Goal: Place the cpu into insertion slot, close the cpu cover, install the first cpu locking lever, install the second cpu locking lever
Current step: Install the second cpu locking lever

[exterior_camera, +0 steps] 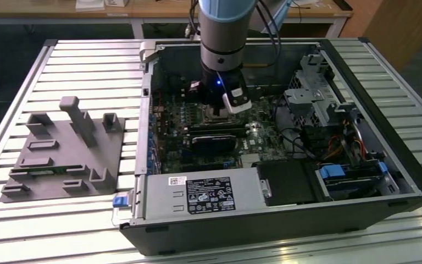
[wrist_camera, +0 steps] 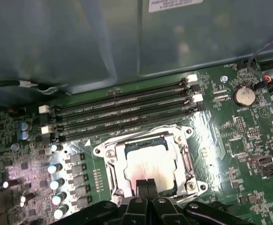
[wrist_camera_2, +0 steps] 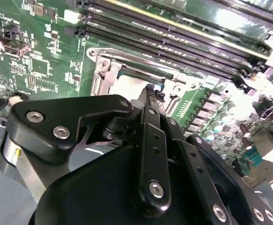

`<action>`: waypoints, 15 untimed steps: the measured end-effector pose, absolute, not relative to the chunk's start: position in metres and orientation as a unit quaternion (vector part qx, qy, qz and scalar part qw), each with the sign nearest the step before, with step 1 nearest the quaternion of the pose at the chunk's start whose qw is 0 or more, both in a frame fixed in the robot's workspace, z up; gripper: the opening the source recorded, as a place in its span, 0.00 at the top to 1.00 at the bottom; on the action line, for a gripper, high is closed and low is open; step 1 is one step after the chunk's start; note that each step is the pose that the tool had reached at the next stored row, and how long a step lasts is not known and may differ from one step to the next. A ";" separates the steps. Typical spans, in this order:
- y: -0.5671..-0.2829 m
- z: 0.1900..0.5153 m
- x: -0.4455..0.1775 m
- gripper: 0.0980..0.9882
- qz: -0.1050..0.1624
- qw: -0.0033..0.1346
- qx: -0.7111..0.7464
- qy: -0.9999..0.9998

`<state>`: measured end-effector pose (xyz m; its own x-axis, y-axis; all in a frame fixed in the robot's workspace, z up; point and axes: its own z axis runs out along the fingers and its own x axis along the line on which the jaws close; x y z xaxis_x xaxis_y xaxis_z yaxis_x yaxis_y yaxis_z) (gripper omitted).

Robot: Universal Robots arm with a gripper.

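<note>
The cpu [wrist_camera: 150, 165], a pale silvery square, lies flat in the insertion slot [wrist_camera: 109, 165] on the green motherboard; it is also in the second wrist view [wrist_camera_2: 129, 86]. The cpu cover [wrist_camera: 185, 157], a shiny metal frame, surrounds the chip; I cannot tell whether it is fully down. My gripper [wrist_camera: 146, 183] is shut, its two black fingertips [wrist_camera_2: 150, 90] pressed together with nothing between them, right at the chip's edge. In the exterior view the gripper [exterior_camera: 223, 114] reaches down inside the open computer case and hides part of the socket. The locking levers cannot be told apart from the frame's metal.
Several long black memory slots [wrist_camera: 122, 110] run beside the socket. A coin battery [wrist_camera: 244, 96] and rows of capacitors [wrist_camera: 56, 183] flank it. The case holds a power supply [exterior_camera: 205, 195] and a drive cage [exterior_camera: 315, 99]. A grey fixture [exterior_camera: 61, 148] stands on the slatted table.
</note>
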<state>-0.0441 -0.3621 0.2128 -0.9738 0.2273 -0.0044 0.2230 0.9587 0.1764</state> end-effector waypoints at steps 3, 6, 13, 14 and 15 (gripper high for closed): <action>-0.357 0.213 -0.042 0.99 0.083 0.013 0.114 0.990; -0.353 0.213 -0.039 0.99 0.079 0.013 0.114 0.990; -0.348 0.213 -0.034 0.99 0.069 0.013 0.114 0.991; -0.348 0.213 -0.034 0.99 0.069 0.013 0.114 0.991; -0.348 0.214 -0.034 0.99 0.069 0.013 0.114 0.991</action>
<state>-0.0341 -0.3477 0.2135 -0.9739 0.2269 -0.0098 0.2234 0.9646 0.1399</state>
